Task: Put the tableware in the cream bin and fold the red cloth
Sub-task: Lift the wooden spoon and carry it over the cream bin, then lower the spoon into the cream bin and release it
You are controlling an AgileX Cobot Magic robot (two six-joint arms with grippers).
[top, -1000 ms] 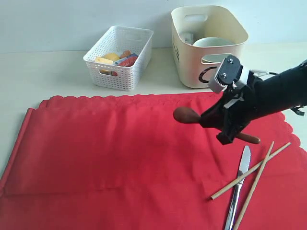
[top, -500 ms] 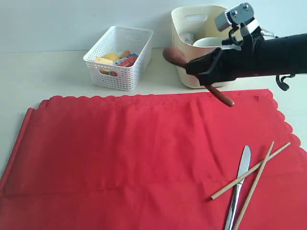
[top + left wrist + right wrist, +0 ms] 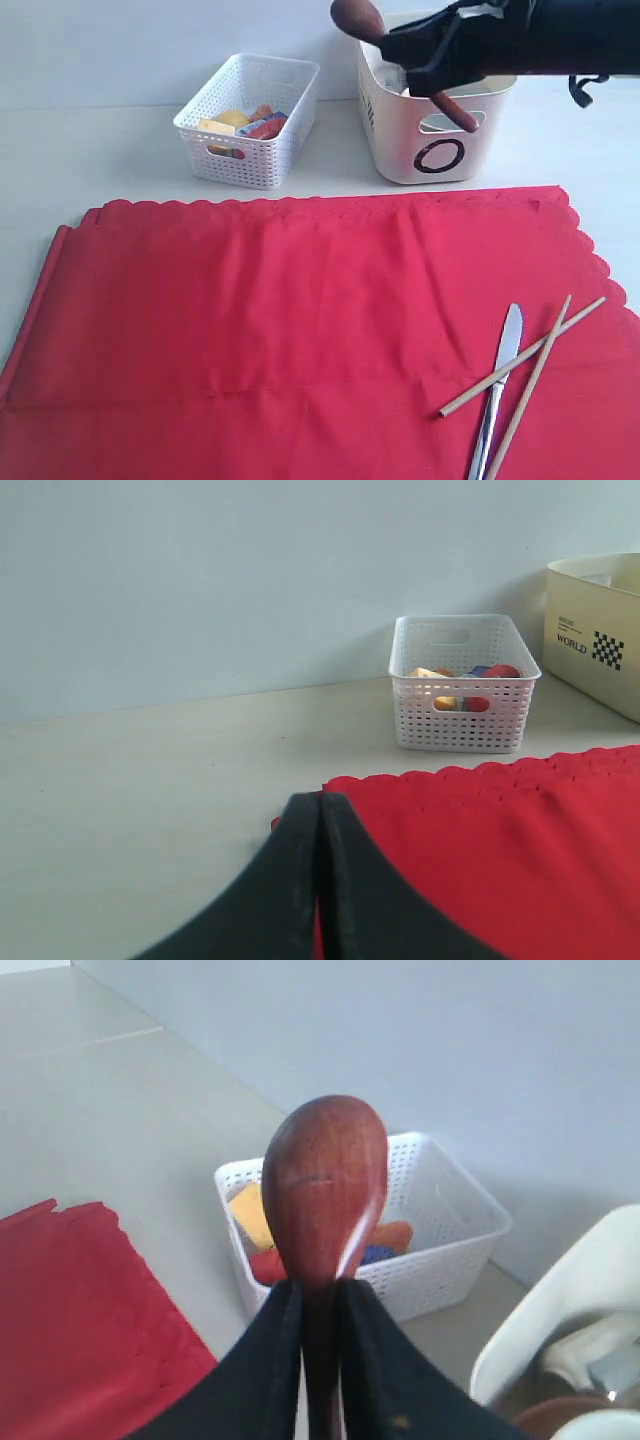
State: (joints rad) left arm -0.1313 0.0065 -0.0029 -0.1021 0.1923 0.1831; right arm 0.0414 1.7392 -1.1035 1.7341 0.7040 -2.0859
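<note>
Right gripper (image 3: 428,62): fingers pinched on the shaft of the brown-handled spoon (image 3: 356,17), confirmed in the right wrist view, where both black fingers (image 3: 262,1360) clamp the neck just below the glossy spoon bowl (image 3: 325,1185). The spoon is held in the air at the cream bin (image 3: 398,135), tilted. Its bowl end is raised beyond the bin's rim on the basket side, and its handle tip points down in front of the bin's cut-out handle. Whether it is over the opening cannot be told.

Left gripper (image 3: 320,815): fingers pressed together, nothing between them — well away from the cream bin, short of the red cloth's far corner.

Red cloth (image 3: 250,320): spread flat in front of the cream bin, unfolded.

Silver knife (image 3: 500,385) and light wooden chopsticks (image 3: 530,355): lying on the cloth, crossed over each other, in front of the cream bin and well apart from it.

White perforated basket (image 3: 250,125): beside the cream bin, holding food.
</note>
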